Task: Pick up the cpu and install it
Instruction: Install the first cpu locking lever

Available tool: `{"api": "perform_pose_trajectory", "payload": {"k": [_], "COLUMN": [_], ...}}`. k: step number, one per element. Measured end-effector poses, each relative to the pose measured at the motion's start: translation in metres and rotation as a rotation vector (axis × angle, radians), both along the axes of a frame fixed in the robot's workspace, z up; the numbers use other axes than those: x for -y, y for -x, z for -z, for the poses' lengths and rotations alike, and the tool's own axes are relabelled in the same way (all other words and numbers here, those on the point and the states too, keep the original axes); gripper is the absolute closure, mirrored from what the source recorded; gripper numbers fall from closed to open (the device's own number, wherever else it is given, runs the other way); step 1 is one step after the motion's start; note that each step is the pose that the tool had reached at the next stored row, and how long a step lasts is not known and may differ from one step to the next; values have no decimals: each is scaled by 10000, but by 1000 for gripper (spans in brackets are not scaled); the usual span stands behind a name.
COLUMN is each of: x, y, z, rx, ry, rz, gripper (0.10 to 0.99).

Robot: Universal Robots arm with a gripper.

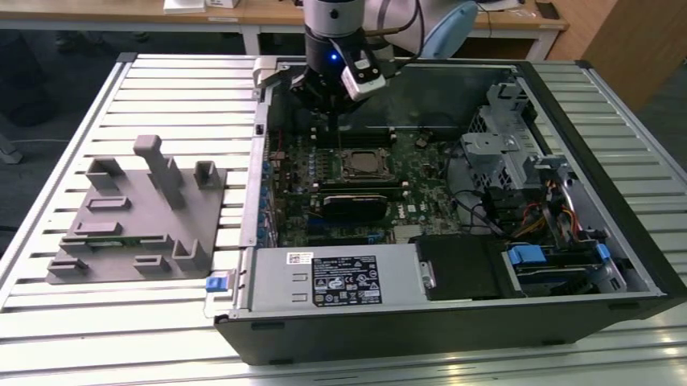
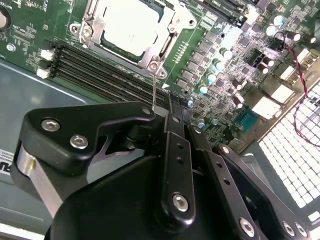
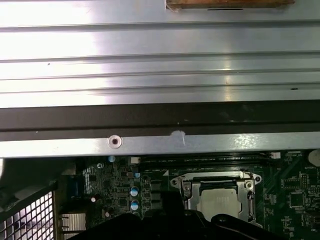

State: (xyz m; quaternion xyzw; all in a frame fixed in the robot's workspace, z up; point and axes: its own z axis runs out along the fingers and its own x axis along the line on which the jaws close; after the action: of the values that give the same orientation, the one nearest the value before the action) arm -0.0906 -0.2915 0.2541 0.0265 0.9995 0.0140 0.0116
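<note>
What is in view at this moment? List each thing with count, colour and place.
cpu: one, silvery, seated in the socket on the motherboard, seen in both wrist views.
socket: one, metal frame, around the cpu.
motherboard: one, green, inside the case.
memory slots: several, black, beside the socket.
case: one, black, open, on the table.
power supply: one, grey with a label, at the case's near side in the exterior view.
tray: one, grey, on the table at the exterior view's left of the case.
table: one, pale slatted metal.
end effector: one, black, above the motherboard close to the socket, fingers together, holding nothing.
</note>
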Motion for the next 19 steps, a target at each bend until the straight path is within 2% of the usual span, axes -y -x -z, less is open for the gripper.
{"api": "perform_pose_trajectory", "payload": {"k": [11,19], "x": [0,0], "y": [-43,-152], "z": [2,5], "rx": [0,0], "ry": [-1,0], "rz": [1,0], "gripper": [969,969]}}
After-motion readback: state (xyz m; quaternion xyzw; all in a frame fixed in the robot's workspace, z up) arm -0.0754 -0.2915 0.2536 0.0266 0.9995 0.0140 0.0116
